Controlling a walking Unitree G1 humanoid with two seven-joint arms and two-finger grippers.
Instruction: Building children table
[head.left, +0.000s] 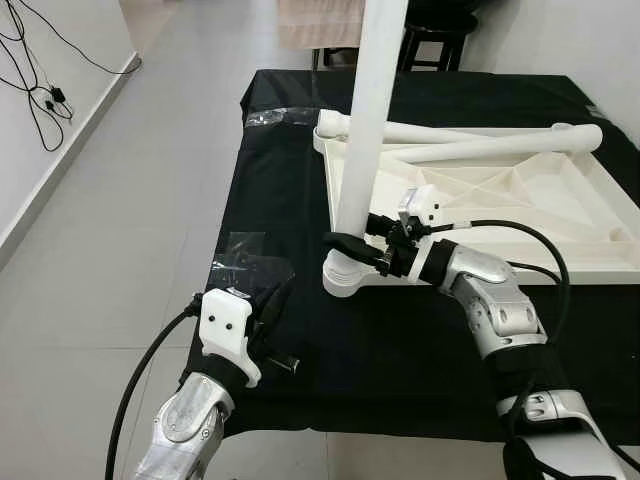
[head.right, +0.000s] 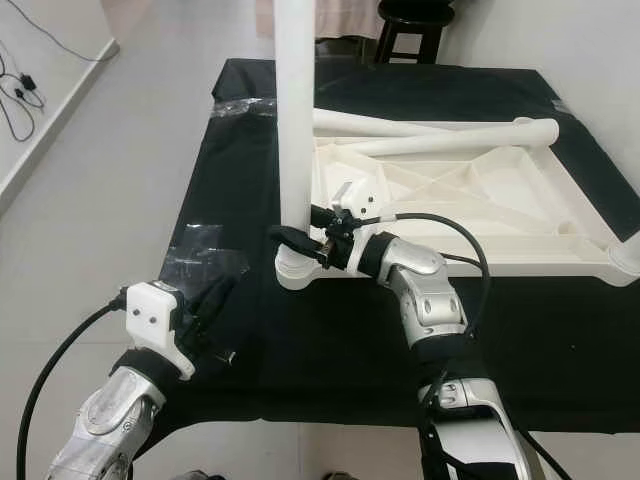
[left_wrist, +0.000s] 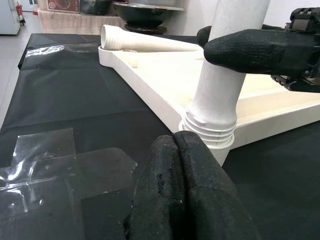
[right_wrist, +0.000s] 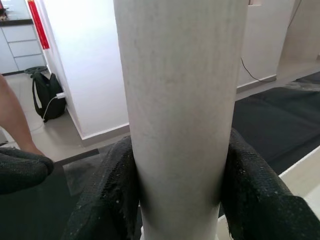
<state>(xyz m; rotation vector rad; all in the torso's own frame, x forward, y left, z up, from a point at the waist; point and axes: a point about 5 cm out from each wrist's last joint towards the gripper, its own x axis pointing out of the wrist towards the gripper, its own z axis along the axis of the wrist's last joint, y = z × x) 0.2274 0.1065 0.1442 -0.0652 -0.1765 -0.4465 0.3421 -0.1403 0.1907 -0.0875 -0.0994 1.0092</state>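
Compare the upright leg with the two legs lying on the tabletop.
The upright leg stands vertically in the corner socket of the tabletop; the loose legs lie flat across its far end. The right gripper is clamped around the upright leg low down; nothing holds the loose legs. All are white round tubes.

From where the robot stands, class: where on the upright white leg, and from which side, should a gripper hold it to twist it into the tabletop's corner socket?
Low on the upright white leg, just above its threaded end. It is a smooth round tube standing vertical in the tabletop's near corner, so fingers straddle it horizontally. Come from the robot's right, as the right gripper does now.
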